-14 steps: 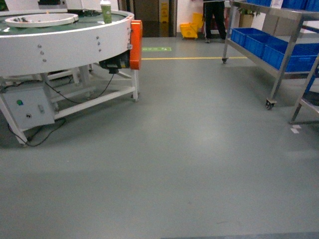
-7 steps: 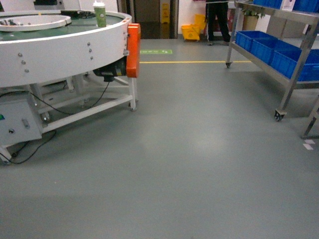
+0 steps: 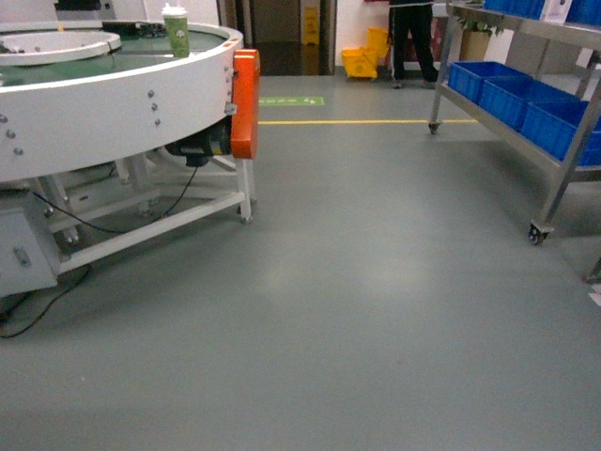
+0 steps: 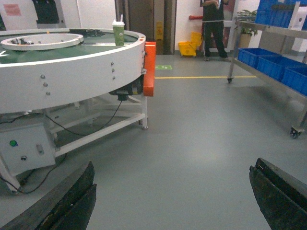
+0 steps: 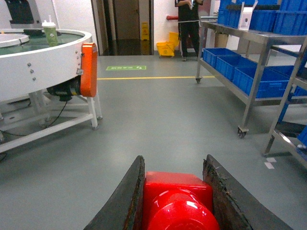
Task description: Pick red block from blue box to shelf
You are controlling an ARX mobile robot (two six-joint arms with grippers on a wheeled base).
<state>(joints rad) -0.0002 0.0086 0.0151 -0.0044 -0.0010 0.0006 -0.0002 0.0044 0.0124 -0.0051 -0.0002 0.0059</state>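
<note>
While neither arm shows in the head view, a grey floor (image 3: 357, 310) stretches ahead, with a round white conveyor table (image 3: 113, 103) at the left edge and a green cup (image 3: 176, 31) standing on its top near the rim. An orange guard (image 3: 245, 103) hangs on the table's side above a black motor (image 3: 199, 146). Along the right edge stands the shelf (image 3: 563, 160), a steel rack on caster wheels, its lower tier loaded with dark blue crates (image 3: 526, 103). A person in dark trousers (image 3: 413, 38) stands at the far end, beside a yellow mop bucket (image 3: 362, 58).

From the left wrist, the left gripper (image 4: 172, 191) hangs with its two dark fingers (image 4: 62, 201) spread wide at the bottom corners, nothing between them, only floor. The conveyor table fills the left of this view, a grey control box (image 4: 26, 151) beneath it.

From the right wrist, the right gripper (image 5: 175, 196) is clamped on the red block (image 5: 176, 201), its round stud facing the camera, both fingers pressed against its sides. The shelf stands well apart at the right of that view.
</note>
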